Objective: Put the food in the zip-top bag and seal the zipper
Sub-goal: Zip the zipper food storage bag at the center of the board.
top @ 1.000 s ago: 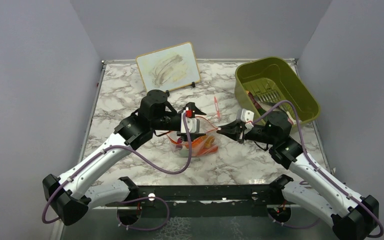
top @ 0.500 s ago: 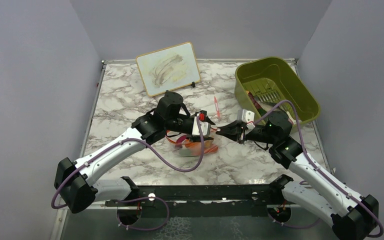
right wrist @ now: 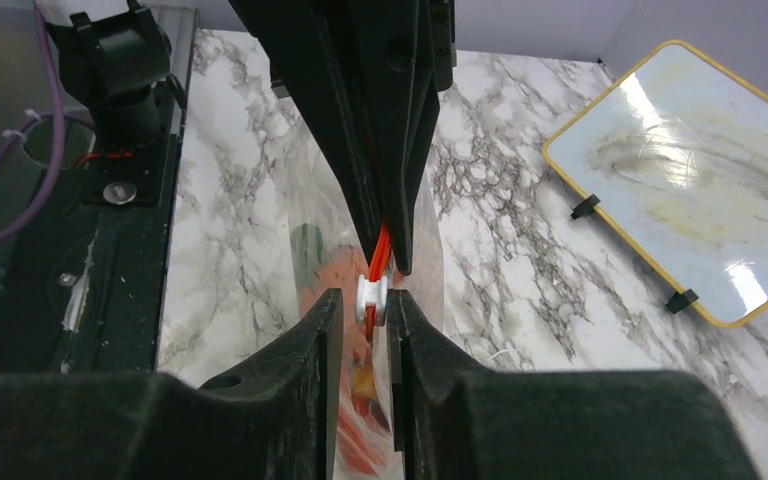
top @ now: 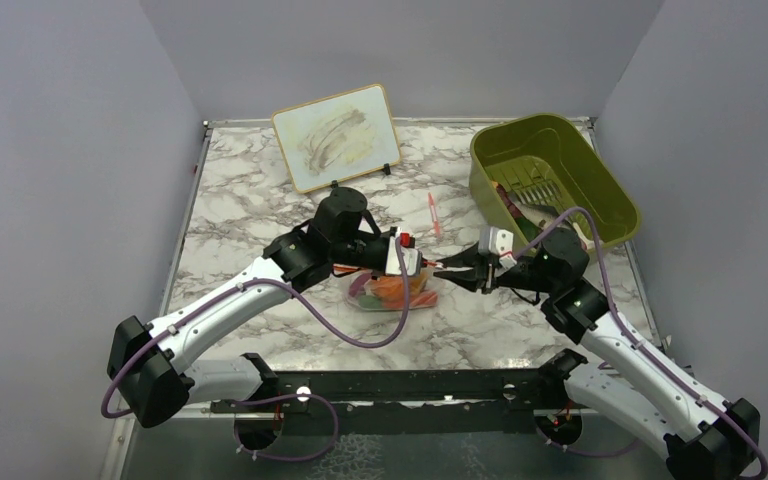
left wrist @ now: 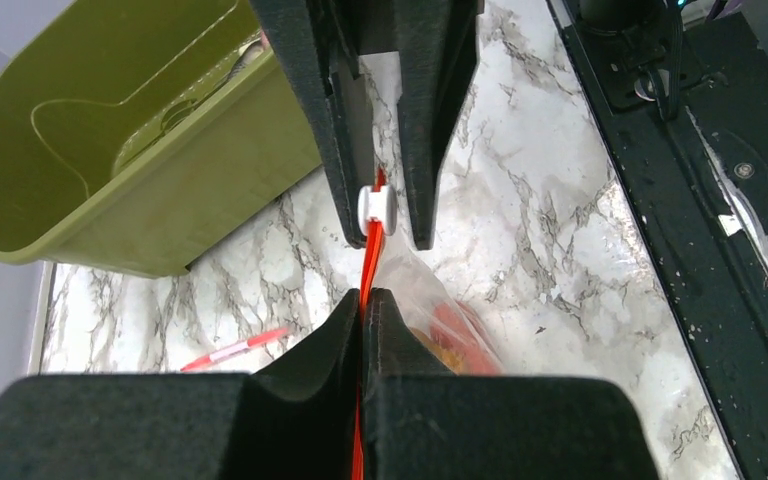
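Clamping the zipper (left wrist: 368,262), the left gripper (left wrist: 363,297) steadies the bag (left wrist: 412,282) for sealing (food (left wrist: 457,327) already inside) while the right gripper (right wrist: 365,297) has its fingers slightly apart around the white slider (left wrist: 375,208).

Moved my left gripper (left wrist: 363,305) down and right to the zipper (left wrist: 369,262) near my right gripper (right wrist: 365,298), then clamped down on it. Right one's loosened slightly around the white slider (left wrist: 375,208).

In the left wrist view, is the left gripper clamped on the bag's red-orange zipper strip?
Yes, the left gripper has its jaws pressed together on the zipper strip, which runs out from between them.
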Controlling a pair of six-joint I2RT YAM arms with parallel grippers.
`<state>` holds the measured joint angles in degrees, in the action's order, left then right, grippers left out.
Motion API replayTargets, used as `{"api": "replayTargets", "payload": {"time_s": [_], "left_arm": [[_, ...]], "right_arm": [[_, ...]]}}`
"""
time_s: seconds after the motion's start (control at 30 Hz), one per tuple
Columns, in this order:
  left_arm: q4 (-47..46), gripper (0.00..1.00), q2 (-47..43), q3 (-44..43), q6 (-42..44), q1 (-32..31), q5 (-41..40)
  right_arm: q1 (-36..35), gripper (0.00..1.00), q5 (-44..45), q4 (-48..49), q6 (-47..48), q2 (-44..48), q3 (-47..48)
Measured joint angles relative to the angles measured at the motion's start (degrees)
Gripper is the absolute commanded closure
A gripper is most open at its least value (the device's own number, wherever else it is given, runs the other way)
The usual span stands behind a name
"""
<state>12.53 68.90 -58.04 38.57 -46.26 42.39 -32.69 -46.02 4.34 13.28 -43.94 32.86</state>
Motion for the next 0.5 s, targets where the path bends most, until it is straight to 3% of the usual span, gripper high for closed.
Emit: {"api": "replayTargets", "payload": {"time_s": [0.3, 0.43, 0.5], "left_arm": [[0.59, 1.0, 0.0, 0.0, 0.13, 0.0, 0.52], [0.57, 1.0, 0.0, 0.0, -0.09, 0.0, 0.74], [0.48, 1.0, -0.02, 0.15, -0.33, 0.0, 0.9]], "right_arm": [[0.0, 0.71, -0.61, 2.1, -1.01, 1.64, -3.48], [0.0, 0.98, -0.61, 2.95, -1.44, 1.11, -4.55], [0.0, 0.99, -0.66, 3.8, -1.77, 0.35, -4.57]]}}
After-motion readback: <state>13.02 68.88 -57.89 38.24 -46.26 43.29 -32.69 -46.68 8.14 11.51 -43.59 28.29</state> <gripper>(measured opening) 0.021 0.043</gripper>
